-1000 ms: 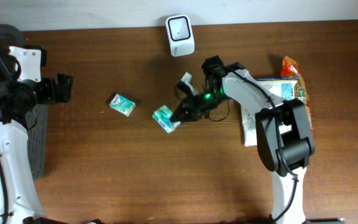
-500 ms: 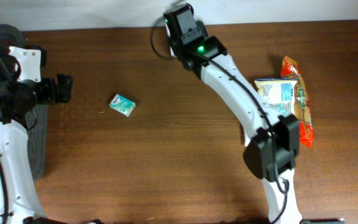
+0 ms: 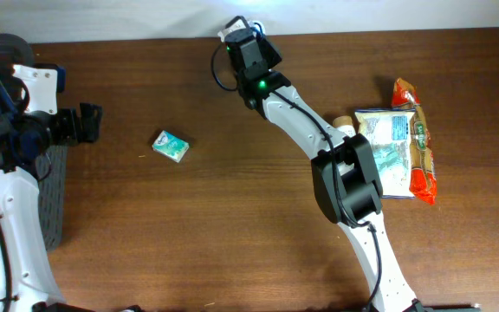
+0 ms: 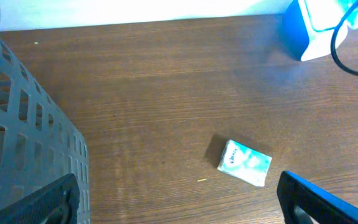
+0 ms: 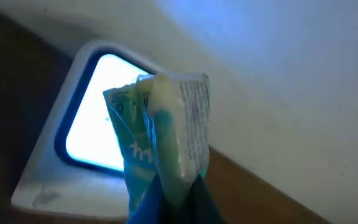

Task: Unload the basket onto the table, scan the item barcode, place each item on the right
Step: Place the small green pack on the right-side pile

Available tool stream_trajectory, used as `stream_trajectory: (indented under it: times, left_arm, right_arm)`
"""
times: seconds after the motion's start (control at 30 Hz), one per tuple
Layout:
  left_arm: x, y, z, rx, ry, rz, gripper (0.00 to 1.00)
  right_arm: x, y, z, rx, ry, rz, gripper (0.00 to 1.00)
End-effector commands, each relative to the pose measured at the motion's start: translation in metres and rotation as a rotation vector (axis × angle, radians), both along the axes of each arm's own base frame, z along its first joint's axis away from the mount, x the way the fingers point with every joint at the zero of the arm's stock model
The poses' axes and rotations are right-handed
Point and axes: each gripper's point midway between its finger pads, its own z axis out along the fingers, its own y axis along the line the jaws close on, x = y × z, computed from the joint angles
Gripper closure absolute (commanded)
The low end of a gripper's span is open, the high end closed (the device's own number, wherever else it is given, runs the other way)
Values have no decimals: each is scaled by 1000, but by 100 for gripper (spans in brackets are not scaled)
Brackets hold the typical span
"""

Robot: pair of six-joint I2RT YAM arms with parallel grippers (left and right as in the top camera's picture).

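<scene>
At the far edge of the bench (image 3: 232,225), the right fingers (image 5: 146,205) are pinching the green packet (image 5: 163,130) tight before the lit scanner (image 5: 61,155). The left fingers (image 4: 319,199) are gaping empty. The floppy packet could be twisting its barcode away from the window.

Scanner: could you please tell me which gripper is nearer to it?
Right. The right gripper holds a packet just in front of the scanner window; the left gripper hangs open far away at the left edge of the table.

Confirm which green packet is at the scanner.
The packet pinched in the right gripper, held before the lit scanner; the other packet lies loose on the table.
</scene>
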Motion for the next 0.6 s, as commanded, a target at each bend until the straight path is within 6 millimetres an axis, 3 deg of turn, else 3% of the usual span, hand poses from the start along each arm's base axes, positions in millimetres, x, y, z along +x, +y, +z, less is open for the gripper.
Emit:
stream_trajectory:
  times: [0.0, 0.1, 0.2, 0.23, 0.27, 0.3, 0.37, 0.5, 0.57]
  left_arm:
    - [0, -1, 2, 4, -9, -13, 1]
    - [0, -1, 2, 4, -9, -13, 1]
    - [0, -1, 2, 4, -9, -13, 1]
    - [0, -1, 2, 3, -9, -13, 1]
    - [0, -1, 2, 3, -9, -13, 1]
    - [0, -1, 2, 3, -9, -13, 1]
    - [0, -1, 2, 3, -9, -13, 1]
    - [0, -1, 2, 3, -9, -13, 1]
    - [0, -1, 2, 4, -9, -13, 1]
  right_arm:
    - [-18, 11, 50, 166, 13, 27, 96]
    - [-72, 23, 84, 404, 211, 79, 96]
    - [-153, -3, 126, 495, 417, 22, 96]
    - [-168, -9, 129, 499, 457, 7, 96]
    - [-205, -28, 132, 490, 554, -61, 96]
    - [-225, -42, 127, 475, 623, -122, 96]
    - [-246, -62, 111, 439, 727, -209, 96]
    - [-255, -89, 71, 404, 843, -338, 96]
    - [-264, -111, 39, 382, 915, -426, 96]
